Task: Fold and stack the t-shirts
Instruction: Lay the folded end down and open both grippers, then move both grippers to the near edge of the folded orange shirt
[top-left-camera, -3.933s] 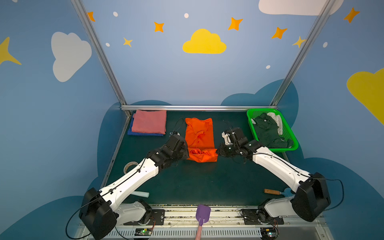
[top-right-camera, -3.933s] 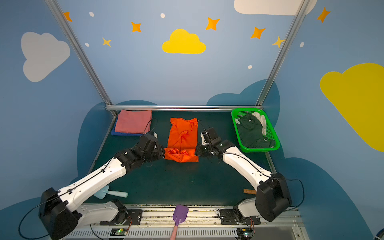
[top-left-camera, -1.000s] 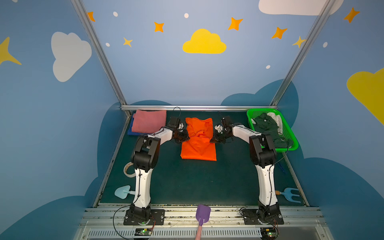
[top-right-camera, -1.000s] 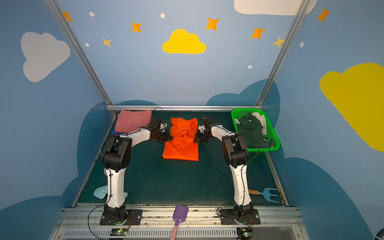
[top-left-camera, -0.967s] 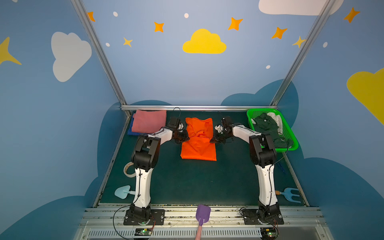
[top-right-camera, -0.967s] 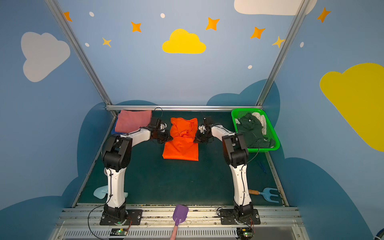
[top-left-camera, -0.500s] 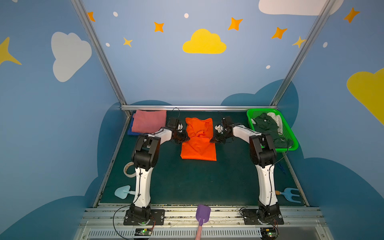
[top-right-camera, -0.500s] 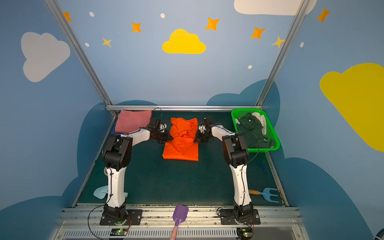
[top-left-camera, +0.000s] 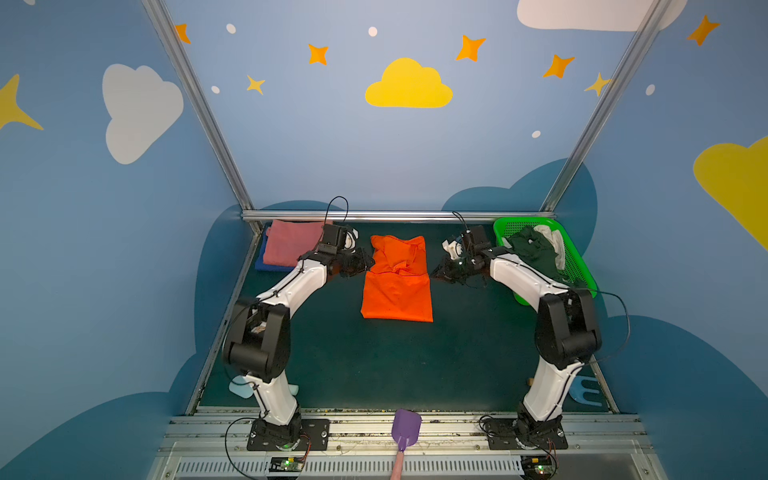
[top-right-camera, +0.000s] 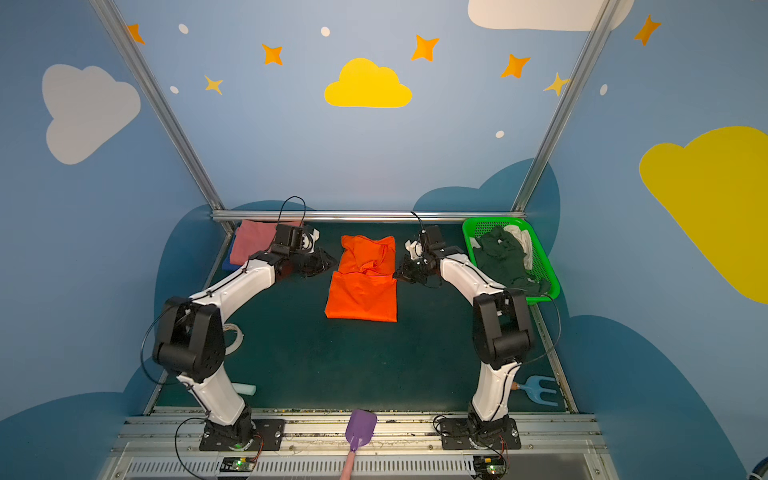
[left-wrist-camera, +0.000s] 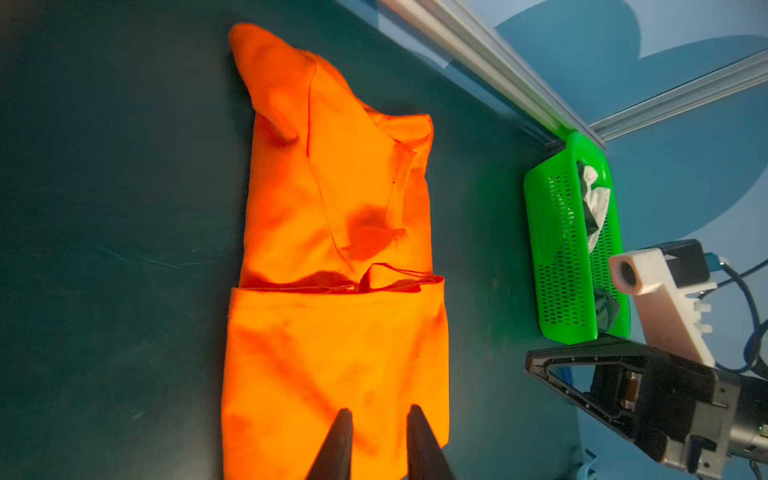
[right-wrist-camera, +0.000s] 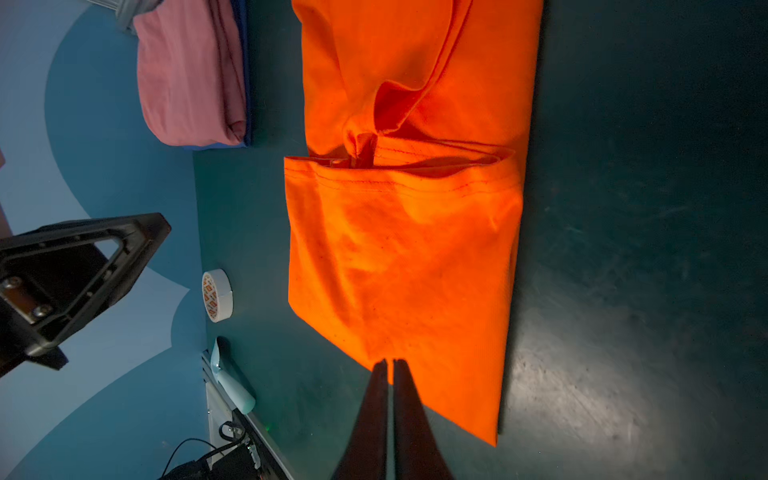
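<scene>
- Change against the earlier frames: both arms, then folded with elbows high near the front edge, now reach farther across the worktop (top-left-camera: 374, 365) with elbows lower. Both hands sit farther back, flanking the middle of the orange t-shirt (top-left-camera: 397, 286) instead of its near end. Its near half now lies flatter.
- Left hand (left-wrist-camera: 380, 432): released, with the fingers apart and nothing between them. In both top views it sits just beside the shirt's left edge.
- Right hand (right-wrist-camera: 390, 365): all but clenched, with only a thin slit between the fingers. The tips are at the shirt's right edge; no cloth is pinched.
- Orange t-shirt: lies mid-worktop between the two hands, its long axis running front to back. The creased, narrower end points at the back rail (top-left-camera: 395, 215) and the folded edge faces the front. A stitched hem crosses the middle, where the near half is doubled over.
- Pink t-shirt (top-left-camera: 286, 247): folded at the back left, on top of the blue t-shirt (top-left-camera: 262, 266), which shows only as an edge.
- Green basket (top-left-camera: 577, 257): back right, holding dark clothes (top-left-camera: 532, 253).
- Surface: dark green worktop, scuffed. A tape roll (right-wrist-camera: 217, 295) lies on the left side and a purple scoop (top-left-camera: 405, 426) at the front edge.
- Room: blue walls (top-left-camera: 374, 158) painted with clouds and stars.
</scene>
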